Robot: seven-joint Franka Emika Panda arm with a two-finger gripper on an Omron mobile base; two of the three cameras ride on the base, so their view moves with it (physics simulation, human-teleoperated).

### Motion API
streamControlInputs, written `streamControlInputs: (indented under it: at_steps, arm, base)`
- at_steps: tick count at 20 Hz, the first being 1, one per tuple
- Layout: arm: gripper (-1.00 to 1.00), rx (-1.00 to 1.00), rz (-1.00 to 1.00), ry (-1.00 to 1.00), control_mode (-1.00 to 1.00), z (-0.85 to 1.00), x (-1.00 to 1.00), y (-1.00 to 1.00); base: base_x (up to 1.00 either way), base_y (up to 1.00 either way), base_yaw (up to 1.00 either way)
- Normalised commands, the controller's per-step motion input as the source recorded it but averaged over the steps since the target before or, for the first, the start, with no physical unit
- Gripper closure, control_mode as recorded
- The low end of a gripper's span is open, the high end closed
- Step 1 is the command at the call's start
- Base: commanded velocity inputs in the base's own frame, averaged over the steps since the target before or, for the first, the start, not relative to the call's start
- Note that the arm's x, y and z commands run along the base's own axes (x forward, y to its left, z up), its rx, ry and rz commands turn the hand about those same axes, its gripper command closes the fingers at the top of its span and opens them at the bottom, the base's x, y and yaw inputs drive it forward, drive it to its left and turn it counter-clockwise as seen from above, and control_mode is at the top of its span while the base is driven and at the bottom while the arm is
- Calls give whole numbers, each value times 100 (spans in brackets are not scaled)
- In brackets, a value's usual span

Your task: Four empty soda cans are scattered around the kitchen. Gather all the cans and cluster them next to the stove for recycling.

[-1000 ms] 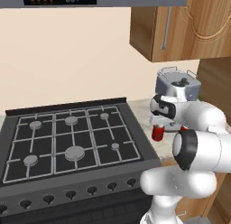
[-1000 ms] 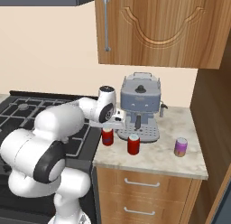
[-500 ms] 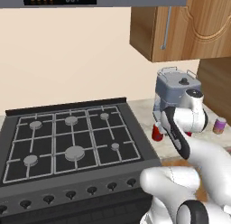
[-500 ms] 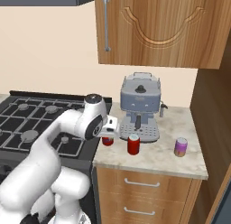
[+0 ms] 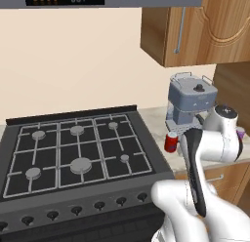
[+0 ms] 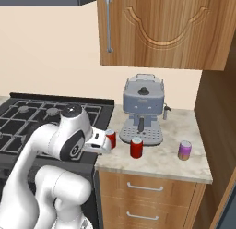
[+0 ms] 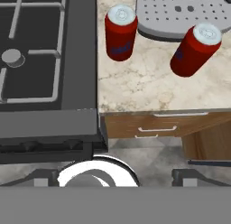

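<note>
Red soda cans [image 7: 121, 32] [image 7: 195, 49] stand at twelve and two o'clock on the marble counter [image 7: 144, 90] beside the stove [image 7: 45, 60]; jaws spread, empty.

A beige marbled counter [image 6: 161, 163] beside the stove [image 5: 73, 153] carries the grey-blue espresso machine [image 6: 142, 110]. Two red cans [image 6: 110, 138] [image 6: 136, 147] and a purple can [image 6: 185, 150] stand upright on it

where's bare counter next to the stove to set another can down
Free: the front strip of counter between the red cans and the counter edge, and the patch between the right red can and the purple can. Crowded: the corner by the stove, where the left red can stands close to the espresso machine base.
</note>
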Motion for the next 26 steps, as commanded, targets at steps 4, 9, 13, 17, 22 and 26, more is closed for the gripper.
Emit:
streamControlInputs:
  at_steps: [4, 9, 13, 17, 22, 26]
  arm:
    - [-100, 0, 0, 0, -100, 68, -55, 10]
    - [-100, 0, 0, 0, -100, 57, -44, 26]
    - [-100, 0, 0, 0, -100, 50, -40, 31]
    - [-100, 0, 0, -5, -100, 36, -46, 25]
    - [-100, 0, 0, -3, 100, 31, -19, 16]
    - [-100, 0, 0, 0, 100, 0, 0, 0]
  base:
    - [0, 0, 0]
    - [0, 0, 0]
    - [0, 0, 0]
    - [0, 0, 0]
    - [-15, 1, 0]
    - [-87, -5, -20]
